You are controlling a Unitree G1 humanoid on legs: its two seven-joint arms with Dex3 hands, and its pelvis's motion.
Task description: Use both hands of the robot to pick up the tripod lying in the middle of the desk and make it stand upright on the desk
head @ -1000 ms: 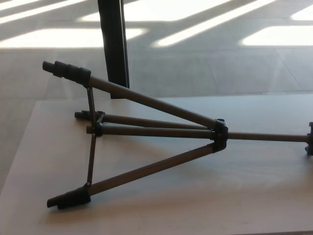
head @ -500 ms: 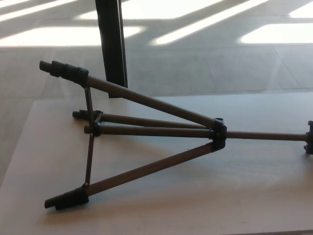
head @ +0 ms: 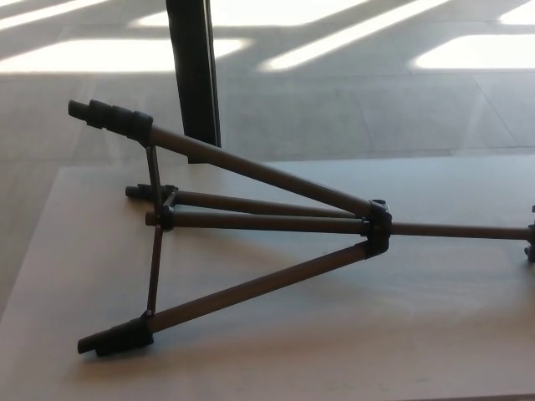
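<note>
So the tripod is just lying on its side across the pale wooden desk, legs splayed out toward 9 o'clock and the center column running off toward 3 o'clock, where some black fitting is cut off by the edge of the view. Closest to me is the near leg, slanting from the black hub down toward 7 o'clock and ending in a black rubber foot resting on the desktop near the front left corner. Above that, two more tubes run almost flat along the desk from the hub out to about 9 o'clock, ending at a small black collar; honestly can't tell exactly which is a leg and which is the lower column. A thin brace rod goes from that collar down to the near leg, and another goes up to the far leg, which is lifted off the desk and points toward 10 o'clock, its black foot hanging in the air past the desk's back edge. Neither robot hand is in the shot at all, so nothing is gripping the tripod and I can't say how their fingers are set. Beyond the desk at 12 o'clock there's a dark upright post standing on the grey floor, with bright sun stripes across the far part.
</note>
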